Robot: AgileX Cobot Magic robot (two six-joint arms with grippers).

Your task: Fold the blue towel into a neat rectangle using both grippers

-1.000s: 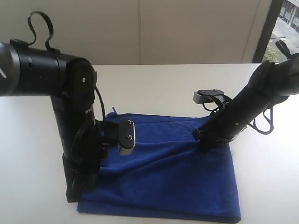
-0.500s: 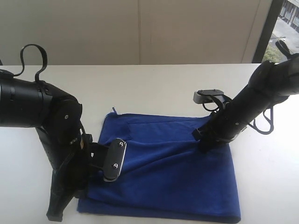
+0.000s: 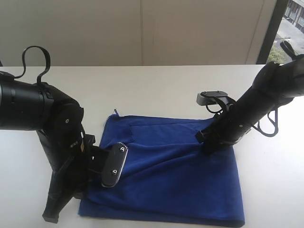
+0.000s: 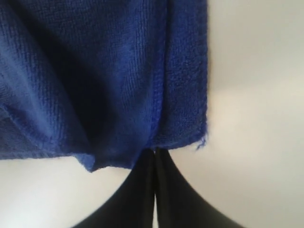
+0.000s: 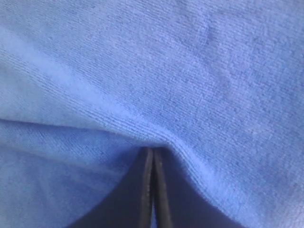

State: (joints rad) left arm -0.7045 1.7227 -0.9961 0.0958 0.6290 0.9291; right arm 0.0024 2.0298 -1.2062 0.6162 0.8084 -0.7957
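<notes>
Folding looks midway: the left gripper (image 4: 155,151), pressed together, hovers empty over the blue towel (image 3: 180,180) at its hem by a corner, and the right gripper (image 5: 153,149) nips a pucker of cloth. The towel lies on the desk (image 3: 166,85) between them, its long axis seemingly running gripper to gripper. Next probably comes releasing squarely, edges matched.

White table (image 3: 156,80), pale panelled wall (image 3: 190,28) behind it, dark-framed window (image 3: 293,23) at the far right.
</notes>
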